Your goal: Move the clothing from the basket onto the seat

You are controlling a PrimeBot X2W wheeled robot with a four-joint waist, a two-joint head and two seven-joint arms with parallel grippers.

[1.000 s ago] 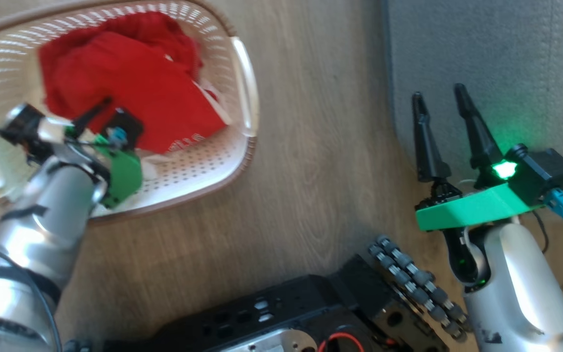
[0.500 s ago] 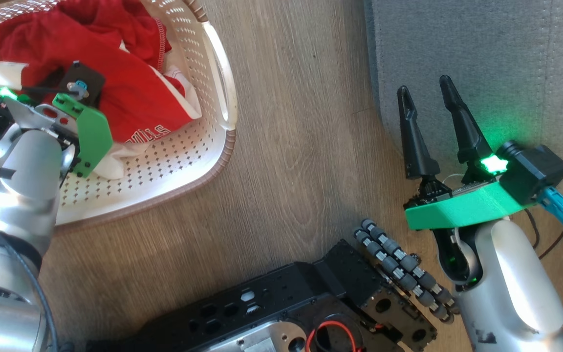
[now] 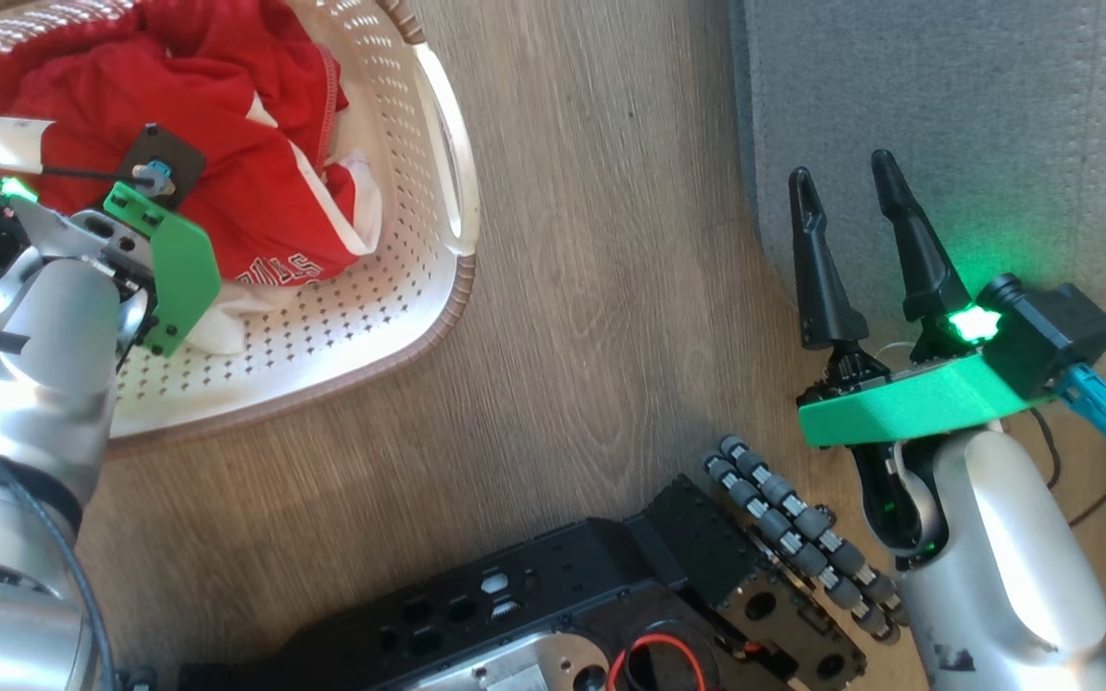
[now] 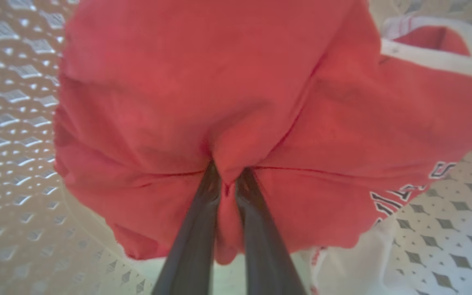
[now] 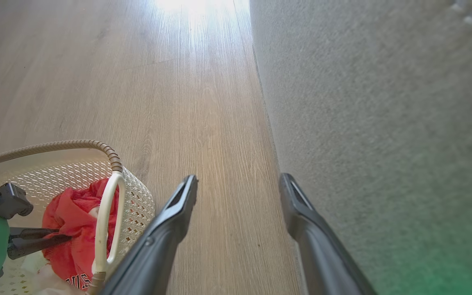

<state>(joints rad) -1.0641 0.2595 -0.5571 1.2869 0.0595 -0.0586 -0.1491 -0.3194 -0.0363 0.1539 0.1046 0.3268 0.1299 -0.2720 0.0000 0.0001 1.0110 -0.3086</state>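
Inside the basket [image 3: 438, 317] the left end effector [image 4: 228, 177] pinches a fold of clothing [image 4: 260, 82], surely for lifting; beyond the basket the right end effector [image 3: 843, 173] hangs spread.

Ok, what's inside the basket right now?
A bunched pile of red clothing with white trim, and the left gripper pinched on a fold of it. The basket shows bare perforated bottom beside the pile. Whatever lies under the pile is covered.

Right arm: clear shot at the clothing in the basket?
Probably yes, though crowded: only bare floor lies between the open right gripper and the basket, but the left gripper is shut on the clothing there.
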